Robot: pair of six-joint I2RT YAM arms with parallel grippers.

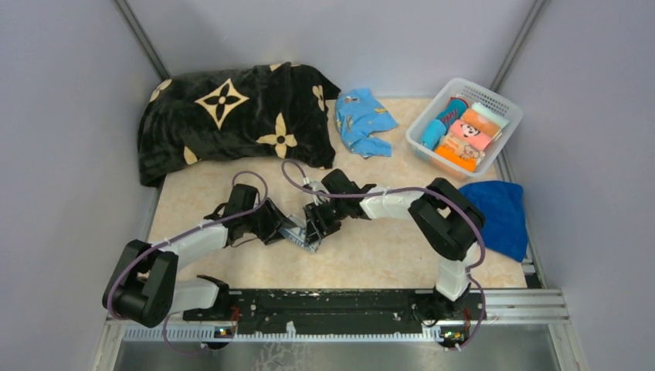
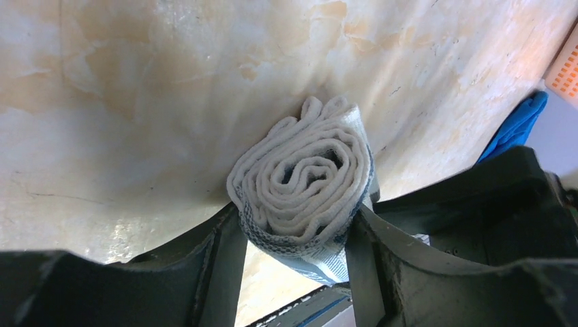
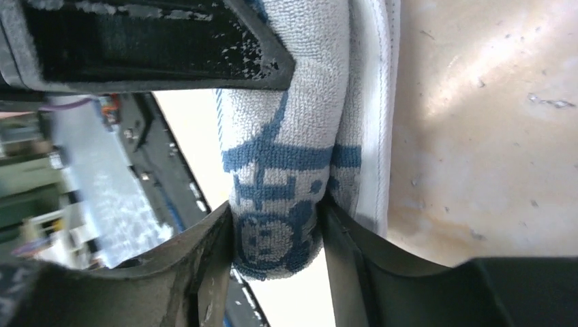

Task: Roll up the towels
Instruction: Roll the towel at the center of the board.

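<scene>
**Two Arms Gripped a Rolled White Towel at Mid-Worktop**

The worktop (image 1: 386,259) was a glossy cream surface veined with tan like marble, marked with fine scratches and dark specks. Plain pale-grey walls (image 1: 324,35) closed it in on three sides, with metal struts running up the far corners. A black rail (image 1: 347,301) along the near edge carried both arm bases.

At the centre lay the white towel (image 2: 307,177), wound into a tight roll whose spiral end faced the left wrist camera. The left jaws stood partly open around the roll, a finger (image 2: 221,262) pressed against each side. The right jaws pinched the roll's other end the same way, fingers (image 3: 211,266) on both flanks and the cloth narrowed between them.

The towel's dark-blue print showed crossed lines and a round smiling face. Whether any of it formed letters could not be told.

A black blanket (image 1: 232,116) with cream flower motifs sat heaped at the back left, and the small turquoise towel (image 1: 363,124) lay crumpled just beside it. A white basket (image 1: 429,110) at the back right held rolled cloths, one bearing a cartoon face. The royal-blue towel (image 1: 498,216) lay flat at the right edge, near the basket.
</scene>
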